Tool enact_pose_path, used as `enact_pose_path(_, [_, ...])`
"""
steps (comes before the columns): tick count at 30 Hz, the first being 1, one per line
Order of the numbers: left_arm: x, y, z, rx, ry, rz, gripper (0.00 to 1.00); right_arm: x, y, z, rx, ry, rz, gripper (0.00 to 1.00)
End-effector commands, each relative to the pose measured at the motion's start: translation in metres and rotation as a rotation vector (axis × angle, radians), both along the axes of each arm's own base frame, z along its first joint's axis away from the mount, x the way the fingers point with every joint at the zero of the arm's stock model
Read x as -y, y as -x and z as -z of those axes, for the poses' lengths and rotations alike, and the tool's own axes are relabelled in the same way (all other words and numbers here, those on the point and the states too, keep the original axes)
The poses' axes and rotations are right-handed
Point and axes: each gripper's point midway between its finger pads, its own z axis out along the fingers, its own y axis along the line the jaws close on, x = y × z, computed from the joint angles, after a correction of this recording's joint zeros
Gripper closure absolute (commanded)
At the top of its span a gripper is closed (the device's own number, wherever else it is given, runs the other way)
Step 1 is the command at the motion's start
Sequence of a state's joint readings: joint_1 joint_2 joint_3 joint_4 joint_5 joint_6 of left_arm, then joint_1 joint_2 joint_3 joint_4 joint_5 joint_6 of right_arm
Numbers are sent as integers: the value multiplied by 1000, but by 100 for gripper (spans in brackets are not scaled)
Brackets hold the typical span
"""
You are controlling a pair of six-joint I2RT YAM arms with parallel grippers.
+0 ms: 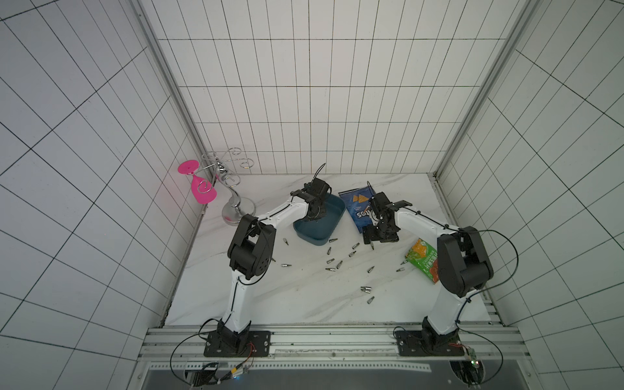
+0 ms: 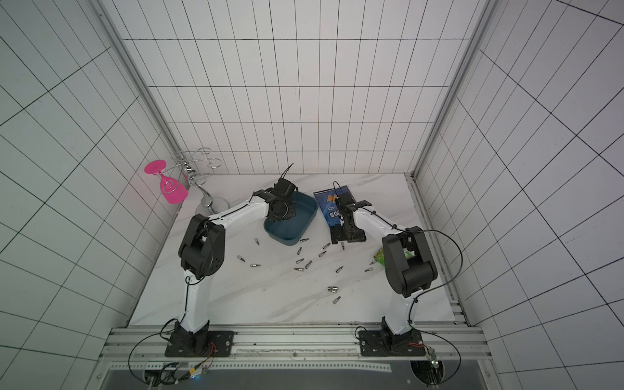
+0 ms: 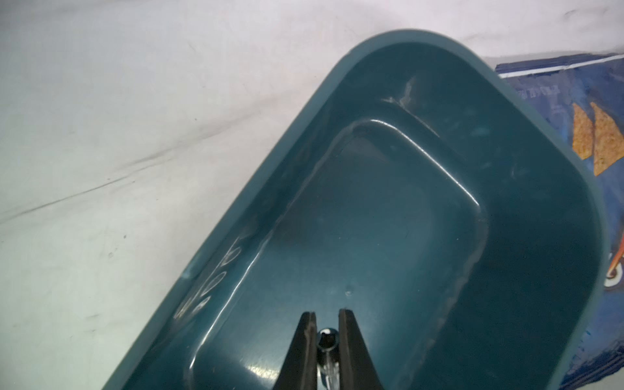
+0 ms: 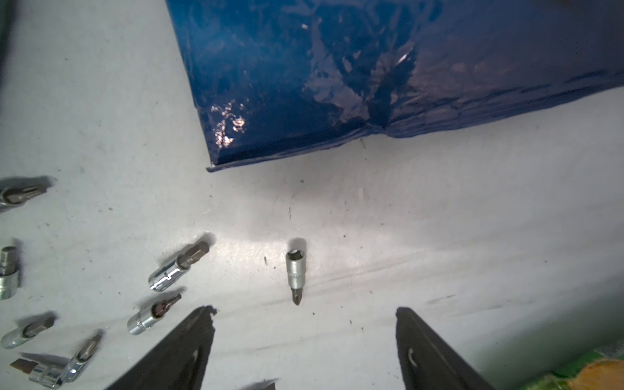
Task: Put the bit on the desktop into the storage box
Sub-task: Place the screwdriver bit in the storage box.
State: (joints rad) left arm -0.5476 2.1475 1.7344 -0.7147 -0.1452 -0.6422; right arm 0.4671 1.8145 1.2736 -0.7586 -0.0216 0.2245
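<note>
Storage box (image 1: 332, 212) is teal, desktop (image 1: 270, 297) white with seemingly grey veining.

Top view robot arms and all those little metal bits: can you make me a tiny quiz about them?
1. True or false: the left gripper holds a bit over the box.
2. Pick one. The right gripper is: A open, B shut on a bit, C shut on a bag.
3. What colour is the glass hanging on the rack?
Key: 1 true; 2 A; 3 pink.
</note>
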Motion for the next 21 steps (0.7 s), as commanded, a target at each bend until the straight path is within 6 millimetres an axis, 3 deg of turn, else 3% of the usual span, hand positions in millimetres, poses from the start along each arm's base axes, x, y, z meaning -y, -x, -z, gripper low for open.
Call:
enact_pose_path(1, [11,-6,11,-12,6,29,100,-5,-1,4,-8,10,-24,14])
enact_pose_path(8, [18,-3,31,-60,-13,48,100,-6,-1,9,-19,15,-30,14])
enact_pose_path(21, [19,0,43,-82,-26,58,100,-7,1,20,-40,16,-39,22])
